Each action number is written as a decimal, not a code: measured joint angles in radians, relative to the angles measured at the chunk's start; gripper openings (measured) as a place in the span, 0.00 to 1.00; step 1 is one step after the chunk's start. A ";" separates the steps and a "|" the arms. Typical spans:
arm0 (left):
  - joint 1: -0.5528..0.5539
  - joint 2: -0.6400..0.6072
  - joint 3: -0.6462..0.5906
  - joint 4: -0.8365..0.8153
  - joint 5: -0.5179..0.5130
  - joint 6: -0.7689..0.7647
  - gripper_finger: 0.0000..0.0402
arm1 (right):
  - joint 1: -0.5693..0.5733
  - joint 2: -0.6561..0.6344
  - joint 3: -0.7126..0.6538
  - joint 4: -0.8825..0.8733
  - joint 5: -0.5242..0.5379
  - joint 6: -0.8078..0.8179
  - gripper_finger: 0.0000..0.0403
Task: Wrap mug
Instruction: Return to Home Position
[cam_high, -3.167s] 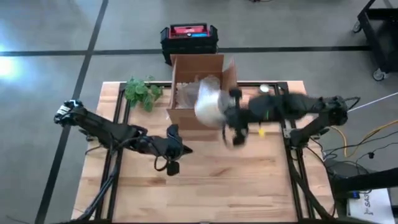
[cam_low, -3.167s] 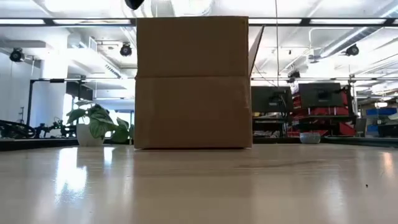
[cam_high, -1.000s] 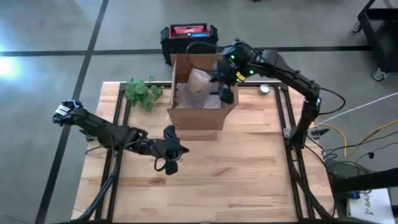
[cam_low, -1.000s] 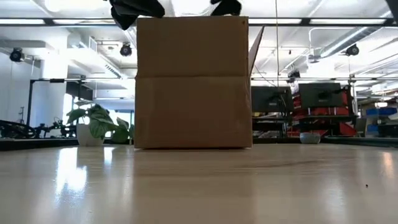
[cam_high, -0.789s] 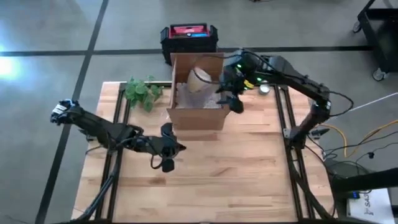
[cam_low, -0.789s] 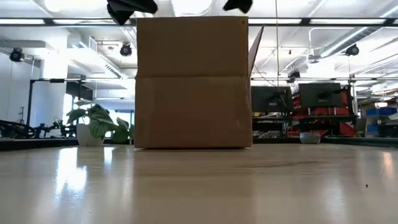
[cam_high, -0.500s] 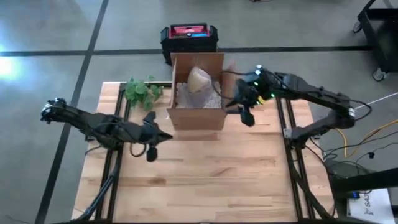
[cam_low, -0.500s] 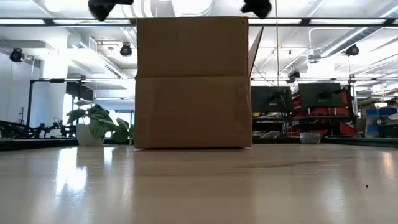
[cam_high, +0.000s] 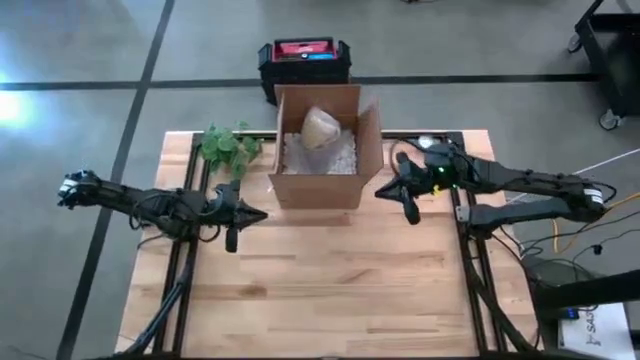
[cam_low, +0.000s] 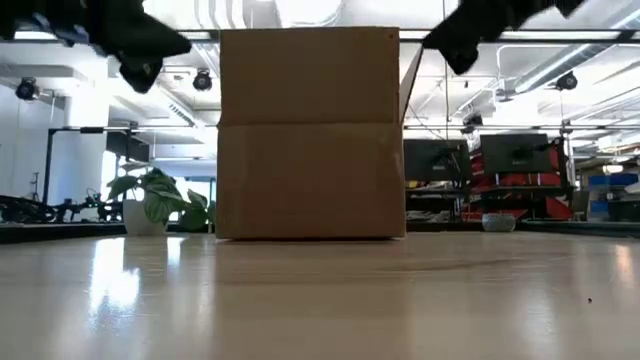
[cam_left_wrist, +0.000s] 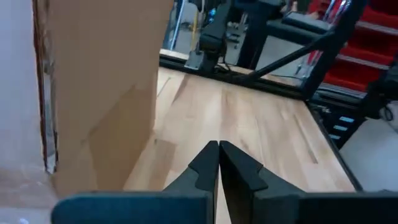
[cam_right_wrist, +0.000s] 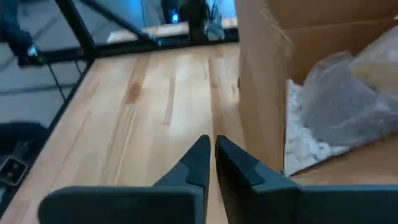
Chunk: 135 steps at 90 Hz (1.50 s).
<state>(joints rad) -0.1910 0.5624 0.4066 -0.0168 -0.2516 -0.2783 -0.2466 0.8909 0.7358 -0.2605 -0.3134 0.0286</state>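
Hovering closed and empty above the surface (cam_high: 330, 290), the left pincer (cam_high: 232, 238) and right pincer (cam_high: 410, 210) have the cardboard box (cam_high: 320, 190) between them, because the wrapped mug (cam_high: 320, 128) inside looks packed.

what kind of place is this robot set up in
Probably a robotics lab or workshop: a wooden table on a dark frame, a grey floor with dark lines, and red racks and monitors behind.
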 joint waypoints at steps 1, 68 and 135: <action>0.004 -0.006 -0.004 0.000 0.000 0.001 0.00 | 0.000 -0.004 -0.012 0.006 0.000 0.002 0.01; 0.069 -0.160 -0.211 0.202 0.099 0.023 0.00 | 0.002 -0.526 -0.558 0.350 0.079 0.214 0.01; 0.069 -0.464 -0.396 0.153 0.094 0.053 0.00 | 0.002 -0.823 -0.709 0.344 0.131 0.215 0.01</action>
<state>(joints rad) -0.1223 0.0982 0.0105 0.1367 -0.1574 -0.2252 -0.2443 0.0675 0.0265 0.0830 -0.1822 0.2441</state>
